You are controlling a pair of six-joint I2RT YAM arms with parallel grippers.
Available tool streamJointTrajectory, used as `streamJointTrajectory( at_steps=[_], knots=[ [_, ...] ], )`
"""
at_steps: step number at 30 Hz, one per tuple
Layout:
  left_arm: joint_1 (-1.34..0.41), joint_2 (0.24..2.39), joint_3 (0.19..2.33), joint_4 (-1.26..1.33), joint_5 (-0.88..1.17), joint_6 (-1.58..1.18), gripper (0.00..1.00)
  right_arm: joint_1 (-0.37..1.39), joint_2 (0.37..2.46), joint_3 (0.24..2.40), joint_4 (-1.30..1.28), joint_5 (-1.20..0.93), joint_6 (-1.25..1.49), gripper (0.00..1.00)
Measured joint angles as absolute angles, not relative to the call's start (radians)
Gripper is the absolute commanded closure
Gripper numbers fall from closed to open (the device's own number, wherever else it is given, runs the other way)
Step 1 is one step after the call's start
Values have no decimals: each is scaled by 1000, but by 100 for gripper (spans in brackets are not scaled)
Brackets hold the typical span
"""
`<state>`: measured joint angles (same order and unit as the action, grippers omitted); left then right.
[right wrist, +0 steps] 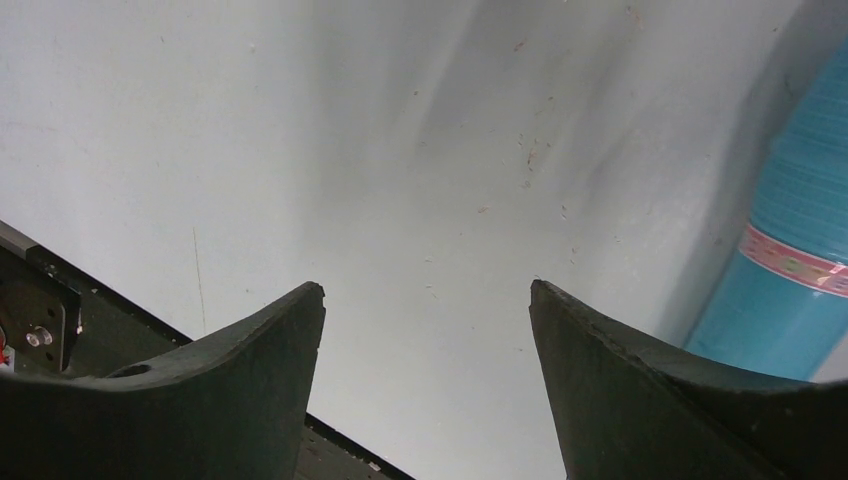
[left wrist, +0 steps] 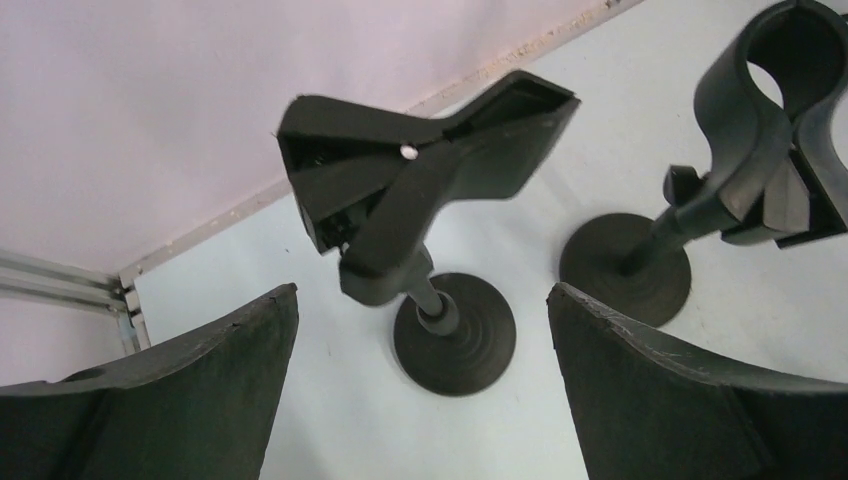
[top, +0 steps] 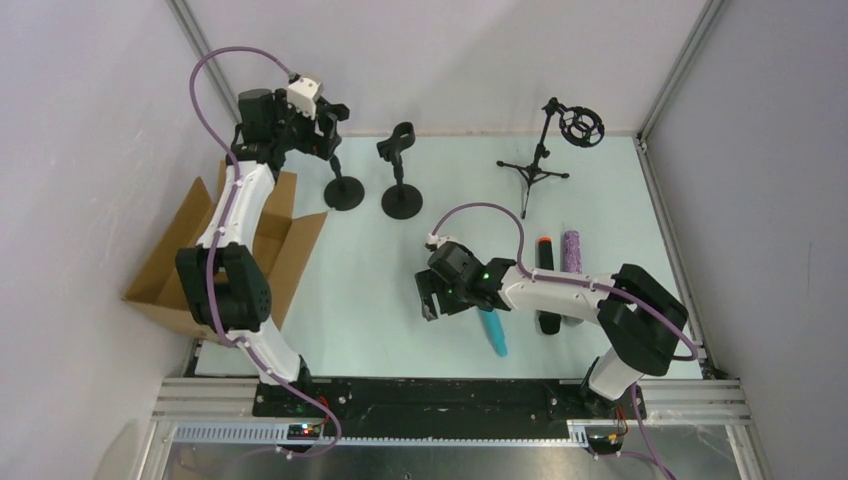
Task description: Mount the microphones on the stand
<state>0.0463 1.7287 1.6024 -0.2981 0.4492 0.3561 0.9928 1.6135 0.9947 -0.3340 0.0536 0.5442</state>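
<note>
Light blue microphone lies flat on the tabletop, near side, just beside the right hand. Black microphone with an orange-red end lies a little to its right, and the purple microphone lies alongside that. The right forearm crosses over both. None is on a stand yet; all three are within the right arm's reach, likely laid out for pick-up.

Right hand: fingers spread, nothing between them, low over bare tabletop. In the wrist view the blue microphone sits off to the side of the right finger, not inside the gap. Judgement: the hand needs to shift sideways over the body before closing.

Left hand: fingers spread wide and empty, at the far left by the round-base stand. Its spring clip is centred between the fingers in the wrist view, probably so the stand can be steadied or the clip worked. Second round-base stand stands just beside it, with a tube-type holder. Tripod stand with a ring mount is well apart, far right.

Cardboard box, flaps open, at the left edge.

Writing: the blue microphone has a pink band with small marks, too small to read. No brand is legible anywhere.
</note>
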Motion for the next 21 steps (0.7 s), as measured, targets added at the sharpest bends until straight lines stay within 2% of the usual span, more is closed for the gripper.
streamJointTrajectory(
  at_steps=[6,8,10,11,12,14,19,21],
  knots=[
    [46,1787,1605,-192,447,315,17,982,1612,988,-329,54,545,22],
    [46,1808,1605,-177,449,305,25,977,1609,976,-328,55,545,23],
    [46,1826,1605,-166,451,292,44,973,1604,960,-327,56,545,23],
    [46,1831,1605,-163,452,285,49,973,1601,953,-328,57,546,23],
    [46,1833,1605,-159,452,277,58,972,1598,948,-328,57,546,24],
    [46,1834,1605,-150,457,263,65,971,1591,940,-328,57,546,24],
    [46,1834,1607,-133,465,239,69,969,1571,936,-327,60,546,24],
    [46,1833,1607,-133,468,228,76,969,1561,931,-325,64,547,24]
  ],
)
